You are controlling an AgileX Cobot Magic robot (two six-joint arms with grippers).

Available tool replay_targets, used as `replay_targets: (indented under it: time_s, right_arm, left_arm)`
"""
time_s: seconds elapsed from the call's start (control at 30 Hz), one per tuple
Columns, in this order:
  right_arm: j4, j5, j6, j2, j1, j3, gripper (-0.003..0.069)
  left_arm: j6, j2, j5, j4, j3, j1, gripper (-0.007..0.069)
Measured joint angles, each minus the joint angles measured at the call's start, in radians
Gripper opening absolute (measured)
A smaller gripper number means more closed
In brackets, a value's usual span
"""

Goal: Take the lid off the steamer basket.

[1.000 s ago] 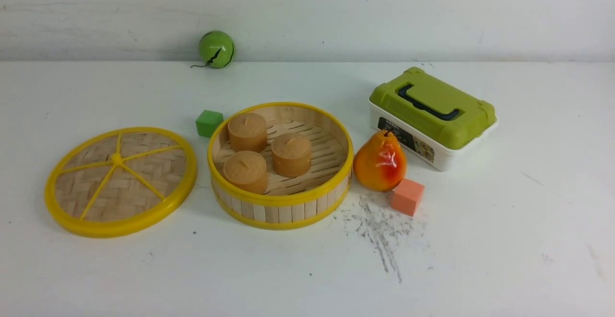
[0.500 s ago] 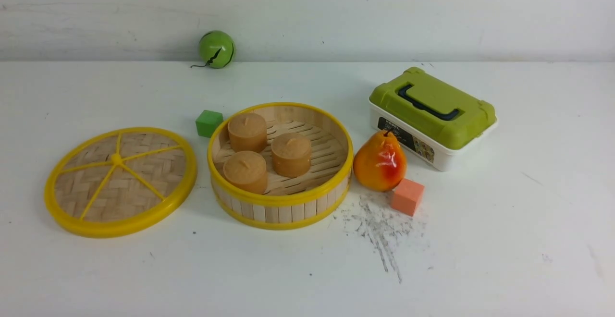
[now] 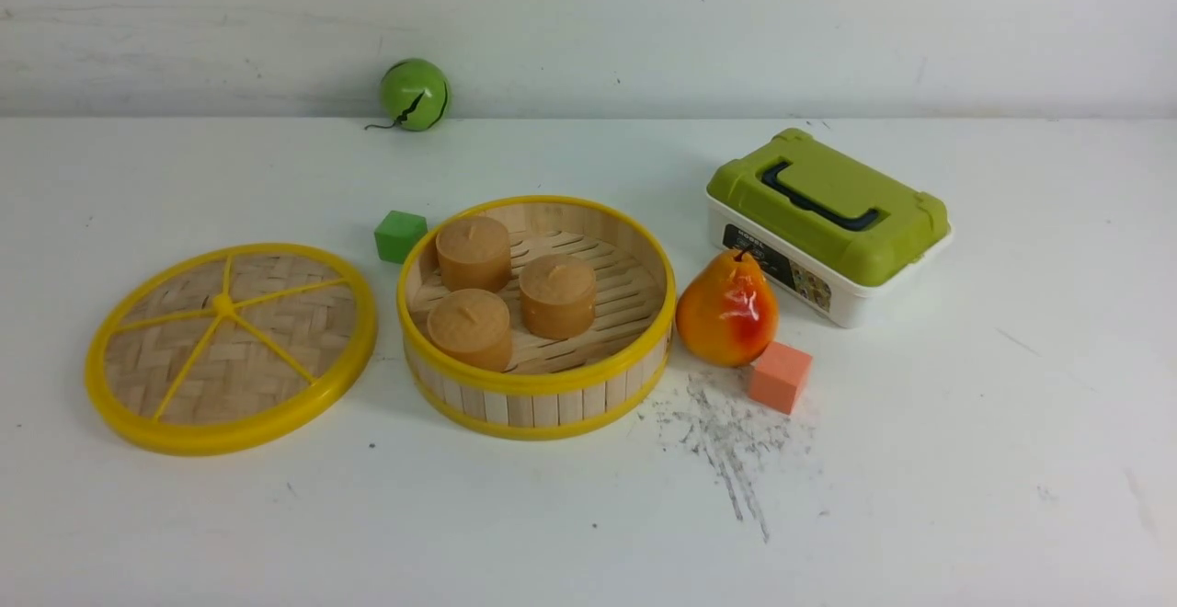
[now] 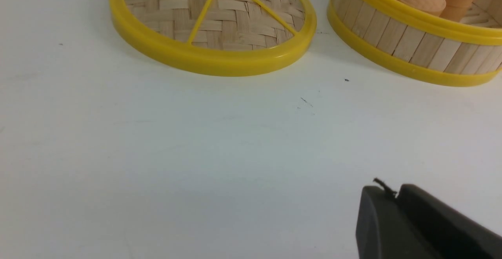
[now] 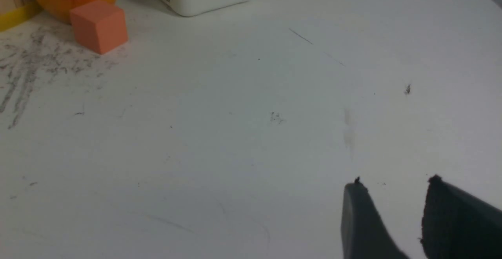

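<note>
The lid (image 3: 230, 348), a woven bamboo disc with a yellow rim and spokes, lies flat on the white table to the left of the steamer basket (image 3: 538, 382). The two are apart. The basket stands uncovered, with three tan buns (image 3: 556, 294) inside. Neither arm shows in the front view. In the left wrist view my left gripper (image 4: 394, 192) hangs shut and empty over bare table, short of the lid (image 4: 219, 19) and the basket (image 4: 408, 43). In the right wrist view my right gripper (image 5: 394, 182) stands open with nothing between its fingers.
A pear (image 3: 726, 313) and an orange cube (image 3: 779, 377) sit just right of the basket. Behind them stands a white box with an olive-green lid (image 3: 828, 221). A green cube (image 3: 400, 235) lies behind the basket's left side, and a green ball (image 3: 415, 94) by the back wall.
</note>
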Motion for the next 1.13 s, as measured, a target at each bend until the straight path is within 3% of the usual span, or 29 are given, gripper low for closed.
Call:
replay_targets:
  time_s: [1.13]
  right_arm:
    - [0.0, 0.0, 0.0, 0.0, 0.0, 0.0, 0.024]
  left_arm:
    - [0.0, 0.0, 0.0, 0.0, 0.0, 0.0, 0.0076]
